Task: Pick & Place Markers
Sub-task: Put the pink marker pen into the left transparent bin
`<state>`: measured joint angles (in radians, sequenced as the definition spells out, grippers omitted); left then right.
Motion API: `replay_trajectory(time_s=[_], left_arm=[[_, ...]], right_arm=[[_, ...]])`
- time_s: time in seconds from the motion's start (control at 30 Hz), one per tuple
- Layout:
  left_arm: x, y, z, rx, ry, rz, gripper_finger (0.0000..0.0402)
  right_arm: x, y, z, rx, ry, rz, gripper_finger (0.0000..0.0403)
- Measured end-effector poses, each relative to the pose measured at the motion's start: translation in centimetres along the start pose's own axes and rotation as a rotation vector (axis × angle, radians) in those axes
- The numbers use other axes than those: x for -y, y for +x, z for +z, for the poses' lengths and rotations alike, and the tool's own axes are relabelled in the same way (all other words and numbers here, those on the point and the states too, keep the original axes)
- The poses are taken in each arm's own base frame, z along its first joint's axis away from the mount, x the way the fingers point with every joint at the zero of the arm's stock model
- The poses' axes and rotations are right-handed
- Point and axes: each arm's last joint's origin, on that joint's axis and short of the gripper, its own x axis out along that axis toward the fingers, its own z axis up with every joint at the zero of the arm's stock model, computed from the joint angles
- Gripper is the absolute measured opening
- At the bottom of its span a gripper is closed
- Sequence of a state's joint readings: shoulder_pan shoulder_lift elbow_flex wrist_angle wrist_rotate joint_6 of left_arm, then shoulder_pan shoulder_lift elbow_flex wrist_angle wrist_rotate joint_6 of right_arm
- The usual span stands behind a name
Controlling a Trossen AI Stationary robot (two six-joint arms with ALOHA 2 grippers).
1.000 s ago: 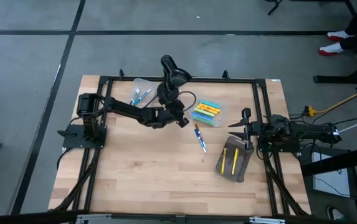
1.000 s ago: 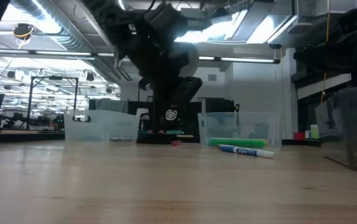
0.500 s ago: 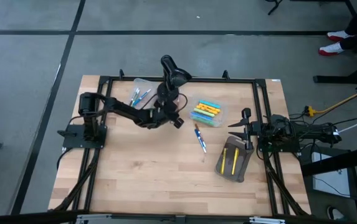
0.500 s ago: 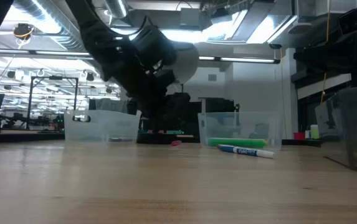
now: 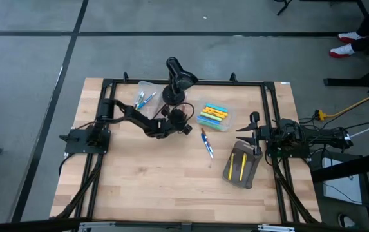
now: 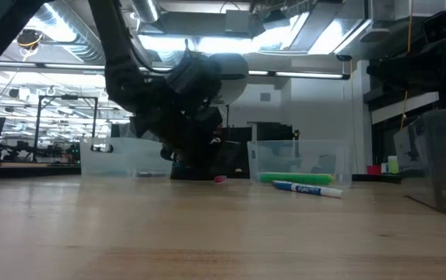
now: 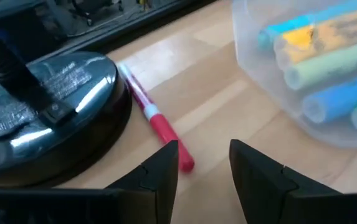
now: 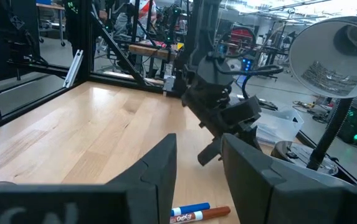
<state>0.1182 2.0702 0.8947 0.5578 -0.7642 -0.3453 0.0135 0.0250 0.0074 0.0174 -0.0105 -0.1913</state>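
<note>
A wooden table seen from above. At back left, a clear bin [image 5: 147, 95] holds a few markers [image 5: 143, 99]. The left gripper [image 5: 185, 128] hangs low near the black lamp base [image 7: 44, 106], jaws apart and empty, just short of a red marker [image 7: 155, 121] lying beside the base. Right of it, a second clear tub [image 5: 214, 116] holds many bright markers. A blue marker [image 5: 207, 143] and a brown one lie loose mid-table. The right gripper [image 5: 254, 129] waits at the right edge above a grey pouch [image 5: 241, 164], jaws partly open and empty. Only three markers are still loose. The front half offers open room.
</note>
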Motion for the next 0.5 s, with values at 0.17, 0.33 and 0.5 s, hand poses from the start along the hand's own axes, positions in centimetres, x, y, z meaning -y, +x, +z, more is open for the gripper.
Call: replay_trajectory(time_s=[0.17,0.33,0.5], left_arm=[[0.1,0.3,0.0,-0.007,0.023,-0.014,0.0137],[-0.1,1.0,0.5,-0.051,0.040,-0.003,0.0141],[-0.7,2.0,1.1,-0.122,0.009,0.027,0.0138]], right_arm=[[0.0,0.0,0.0,0.000,0.000,0.000,0.0126],[0.0,0.0,0.0,0.000,0.000,0.000,0.0126],[0.0,0.0,0.0,0.000,0.000,0.000,0.0126]])
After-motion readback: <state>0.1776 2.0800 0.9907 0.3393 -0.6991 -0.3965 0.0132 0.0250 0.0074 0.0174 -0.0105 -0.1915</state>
